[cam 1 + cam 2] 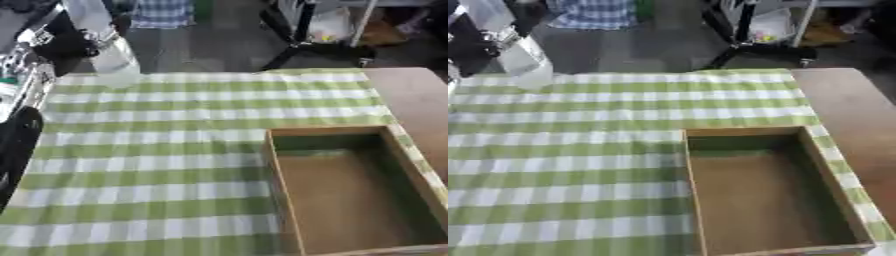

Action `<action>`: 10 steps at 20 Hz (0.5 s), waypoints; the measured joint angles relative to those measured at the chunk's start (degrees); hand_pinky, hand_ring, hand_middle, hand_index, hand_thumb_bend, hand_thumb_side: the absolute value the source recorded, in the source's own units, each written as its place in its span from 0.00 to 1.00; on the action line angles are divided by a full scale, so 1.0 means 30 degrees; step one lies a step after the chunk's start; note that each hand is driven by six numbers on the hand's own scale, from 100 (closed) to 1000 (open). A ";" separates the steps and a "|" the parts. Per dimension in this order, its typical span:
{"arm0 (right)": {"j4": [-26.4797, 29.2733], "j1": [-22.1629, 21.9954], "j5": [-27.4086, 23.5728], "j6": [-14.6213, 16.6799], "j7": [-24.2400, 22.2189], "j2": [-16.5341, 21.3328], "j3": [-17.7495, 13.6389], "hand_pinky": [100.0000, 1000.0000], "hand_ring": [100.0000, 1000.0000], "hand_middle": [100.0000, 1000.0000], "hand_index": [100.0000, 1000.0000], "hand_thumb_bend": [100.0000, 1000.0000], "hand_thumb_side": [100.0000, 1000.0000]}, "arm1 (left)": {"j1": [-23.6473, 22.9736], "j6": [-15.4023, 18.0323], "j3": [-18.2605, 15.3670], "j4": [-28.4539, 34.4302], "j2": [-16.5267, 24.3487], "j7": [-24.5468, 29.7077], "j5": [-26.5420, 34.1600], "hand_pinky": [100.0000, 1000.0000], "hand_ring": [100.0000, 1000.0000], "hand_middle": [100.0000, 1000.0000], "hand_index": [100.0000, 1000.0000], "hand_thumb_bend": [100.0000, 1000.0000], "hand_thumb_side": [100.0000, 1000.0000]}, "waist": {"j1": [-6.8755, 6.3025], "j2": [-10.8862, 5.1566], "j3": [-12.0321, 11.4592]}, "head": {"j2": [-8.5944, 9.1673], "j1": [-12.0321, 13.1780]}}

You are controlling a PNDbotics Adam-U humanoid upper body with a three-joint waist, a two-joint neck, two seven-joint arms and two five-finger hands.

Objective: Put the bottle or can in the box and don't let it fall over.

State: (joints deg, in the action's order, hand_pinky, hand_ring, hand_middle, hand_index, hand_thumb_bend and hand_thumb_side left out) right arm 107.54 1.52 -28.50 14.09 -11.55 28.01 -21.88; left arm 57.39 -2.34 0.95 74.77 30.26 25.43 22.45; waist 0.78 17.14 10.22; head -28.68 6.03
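A clear bottle (112,52) is seen at the far left corner of the tabletop (175,165), tilted, its lower end over the far edge of the green-and-white checked cloth (579,150). It is blurred; whether its base touches the cloth cannot be told. The bottle is met from the left by the left hand (74,42), a dark shape with silver parts at the upper left; the hand appears to be up against the bottle's side, but whether its fingers are curled round the bottle cannot be told. More of the left arm (17,140) is seen as a black mass along the left edge of the tabletop in the left eye view.

An open brown box (824,195) is placed at the near right corner of the tabletop, on the cloth, its opening facing up. Nothing is seen inside it; its floor is bare brown, with the near wall cut by the lower edge of the view. The box and the bottle are well apart, at opposite corners.

Past the cloth's right edge, a bare brown strip of the tabletop is shown. The right hand is not shown in either view.

Beyond the far edge, a dark floor (219,45) with a black stand (302,47) is seen.
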 measured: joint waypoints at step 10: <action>0.0014 0.0020 -0.0222 -0.0093 0.0149 -0.0035 -0.0112 0.91 1.00 1.00 1.00 0.00 0.56 | 0.0558 -0.1584 0.0449 0.0273 -0.3362 0.0298 -0.1318 1.00 0.89 0.18 0.21 0.07 0.00 | 0.0169 -0.0003 0.0837 | -0.0002 0.1058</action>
State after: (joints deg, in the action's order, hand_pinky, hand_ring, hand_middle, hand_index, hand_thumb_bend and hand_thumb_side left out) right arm 107.58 1.58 -29.16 13.81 -11.10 27.90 -22.21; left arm 59.07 -7.09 2.29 75.59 20.17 26.33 18.50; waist 1.29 17.13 12.73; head -28.68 9.20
